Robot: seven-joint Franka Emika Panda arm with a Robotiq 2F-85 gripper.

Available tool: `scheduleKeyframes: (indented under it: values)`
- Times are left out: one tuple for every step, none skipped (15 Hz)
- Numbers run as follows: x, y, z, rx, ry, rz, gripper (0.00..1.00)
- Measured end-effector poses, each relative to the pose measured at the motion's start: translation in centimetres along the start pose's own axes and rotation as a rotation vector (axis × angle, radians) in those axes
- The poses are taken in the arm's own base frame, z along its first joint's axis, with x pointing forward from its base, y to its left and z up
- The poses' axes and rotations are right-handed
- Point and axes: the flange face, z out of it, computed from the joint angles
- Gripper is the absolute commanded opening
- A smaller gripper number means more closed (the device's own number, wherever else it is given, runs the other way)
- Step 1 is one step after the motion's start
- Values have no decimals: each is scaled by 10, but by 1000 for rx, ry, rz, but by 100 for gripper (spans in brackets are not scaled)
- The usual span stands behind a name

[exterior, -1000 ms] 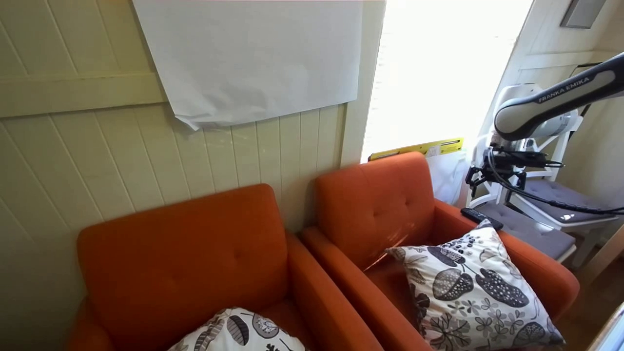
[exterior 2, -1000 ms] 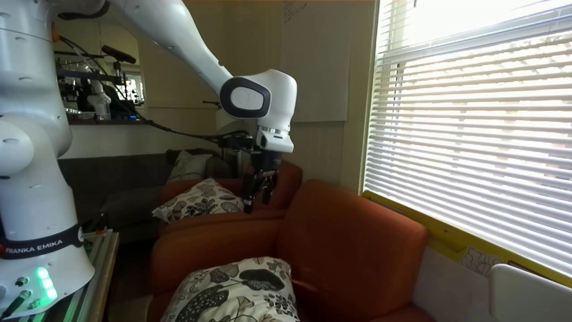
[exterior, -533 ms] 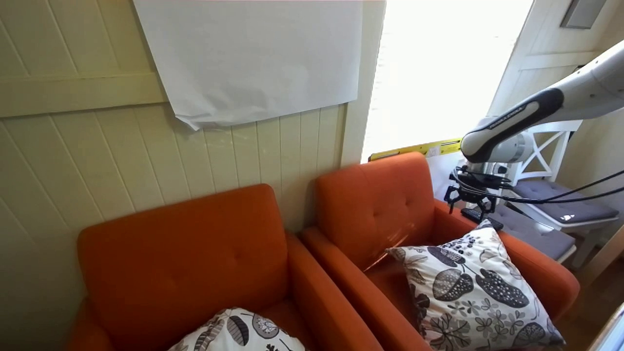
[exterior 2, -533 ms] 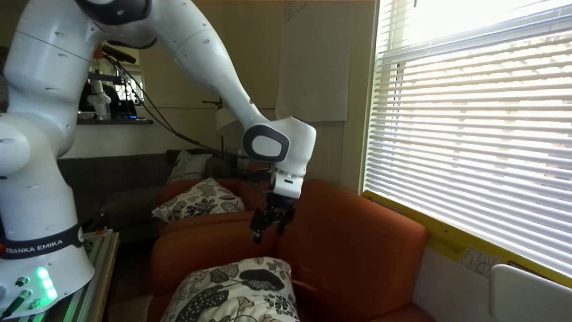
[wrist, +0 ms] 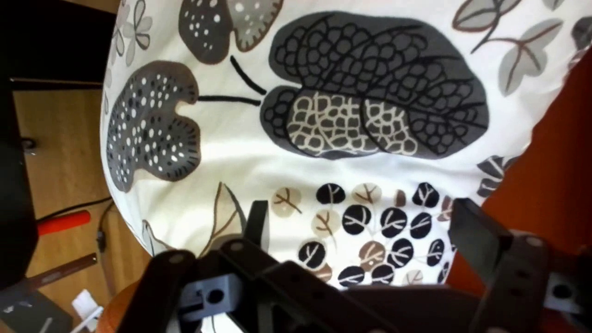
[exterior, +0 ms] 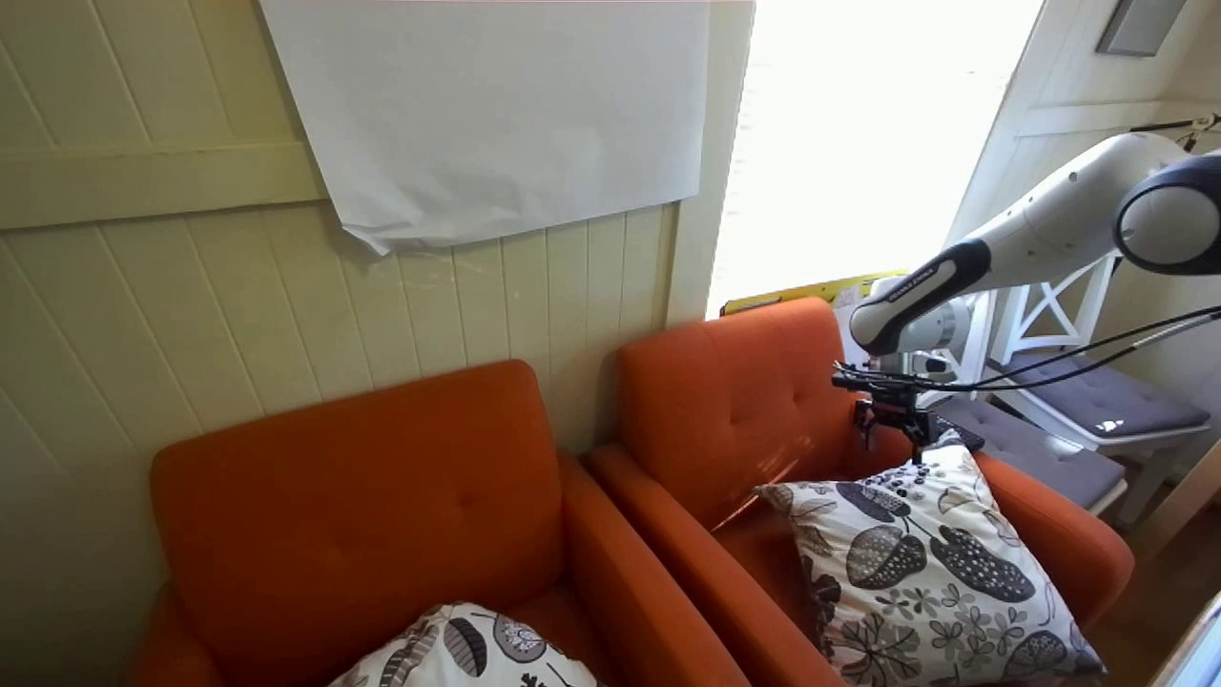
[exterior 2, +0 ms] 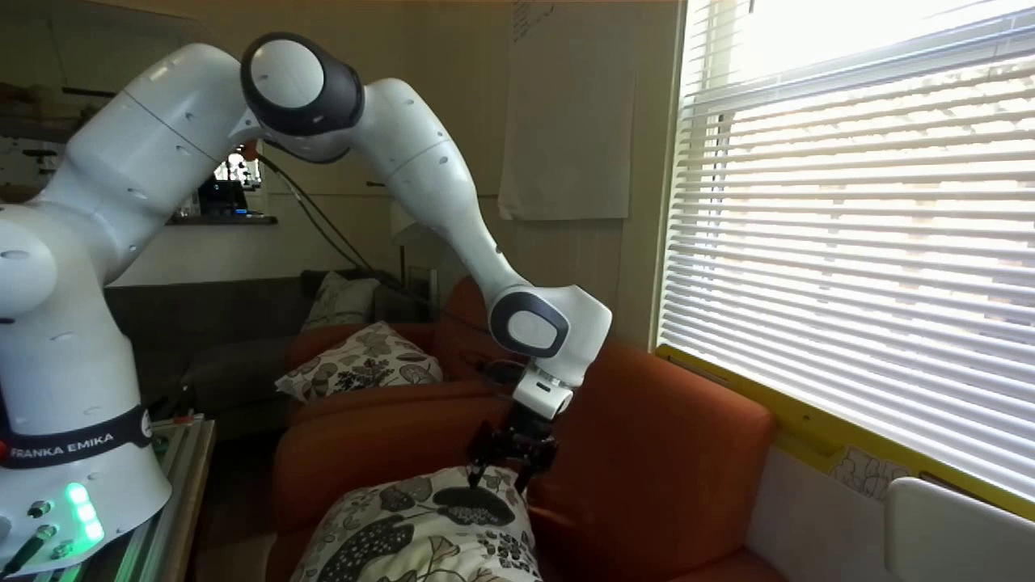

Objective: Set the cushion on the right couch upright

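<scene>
In an exterior view, the arm [exterior 2: 437, 178] arches left to right; its gripper [exterior 2: 496, 487] points downward, jaws spread over the cushion [exterior 2: 420, 533]. Left to right, second armchair [exterior: 353, 496] holding matching pillow [exterior: 467, 654]; right couch [exterior: 730, 391] holding the cushion.

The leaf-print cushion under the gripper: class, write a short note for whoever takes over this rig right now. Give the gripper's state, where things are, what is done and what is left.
Gripper: open, over a corner of the cushion, not gripping it; whether it touches the fabric can't be told.
Where: the cushion lies on the seat of the right couch, not upright. The matching pillow is on the other armchair; it seems best left alone.
Done: the gripper is at the cushion, nothing more.
Left: probably close on that corner, raise the cushion upright, then let go.
</scene>
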Motion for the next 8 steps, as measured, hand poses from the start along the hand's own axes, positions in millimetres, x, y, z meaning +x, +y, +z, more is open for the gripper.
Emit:
scheduleKeyframes:
  values:
    - [0,-6,6,-36,-6,29,100]
    - [-1,-11,12,-73,-12,52,100]
    - [-1,-15,17,-103,-16,71,100]
    - [0,-20,21,-116,-14,80,100]
    - [1,-26,26,-116,-6,79,100]
    - [2,-33,31,-111,4,68,100]
    - [3,-39,38,-100,17,52,100]
    - [4,-44,46,-78,30,32,100]
